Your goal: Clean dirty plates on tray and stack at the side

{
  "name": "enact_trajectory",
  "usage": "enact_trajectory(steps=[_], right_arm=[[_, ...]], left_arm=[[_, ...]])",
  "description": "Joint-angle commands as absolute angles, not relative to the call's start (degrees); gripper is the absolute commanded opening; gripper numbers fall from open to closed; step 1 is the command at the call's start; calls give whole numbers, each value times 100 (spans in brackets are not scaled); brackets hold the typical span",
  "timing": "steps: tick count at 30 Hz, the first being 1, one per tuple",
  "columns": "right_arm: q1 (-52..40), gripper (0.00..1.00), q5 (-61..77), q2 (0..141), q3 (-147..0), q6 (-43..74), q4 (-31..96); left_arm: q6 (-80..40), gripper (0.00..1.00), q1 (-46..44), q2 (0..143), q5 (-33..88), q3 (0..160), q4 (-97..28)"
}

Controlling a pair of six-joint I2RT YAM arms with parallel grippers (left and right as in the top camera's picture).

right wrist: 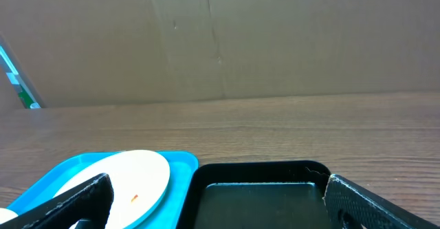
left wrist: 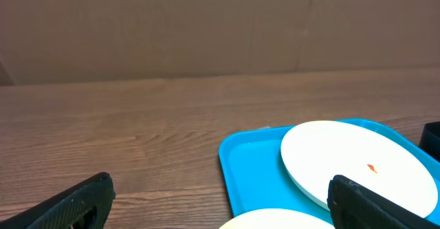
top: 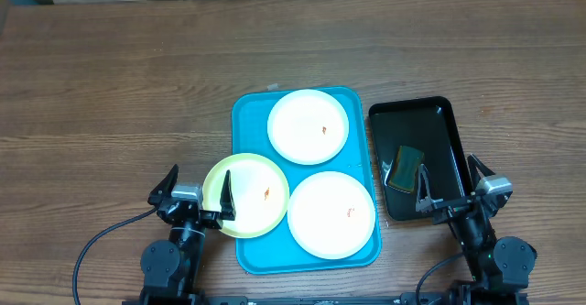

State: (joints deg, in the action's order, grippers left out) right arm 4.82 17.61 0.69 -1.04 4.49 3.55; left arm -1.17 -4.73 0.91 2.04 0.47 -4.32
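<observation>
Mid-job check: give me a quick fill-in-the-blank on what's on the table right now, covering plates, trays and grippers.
1. The number of plates on the turquoise tray is ____.
2. The sponge lies in the smaller tray, whose colour is ____.
3. The plate nearest the left gripper is ____ in colour, unlike the other two.
4. The left gripper and the right gripper both have their fingers ____, holding nothing.

Missing words: three; black; yellow-green; open
</observation>
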Motion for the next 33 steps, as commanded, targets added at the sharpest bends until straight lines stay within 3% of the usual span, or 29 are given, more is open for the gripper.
enact_trajectory(steps=[1,27,33], right_arm=[[445,100,1715,16,-45,464,320],[445,100,1695,16,-45,464,320],[445,100,1951,16,-45,469,309]], left_arm=[[-172,100,-425,69,189,30,-443],[-25,100,-423,69,-141,30,-392],[-906,100,-425,69,351,30,-421]])
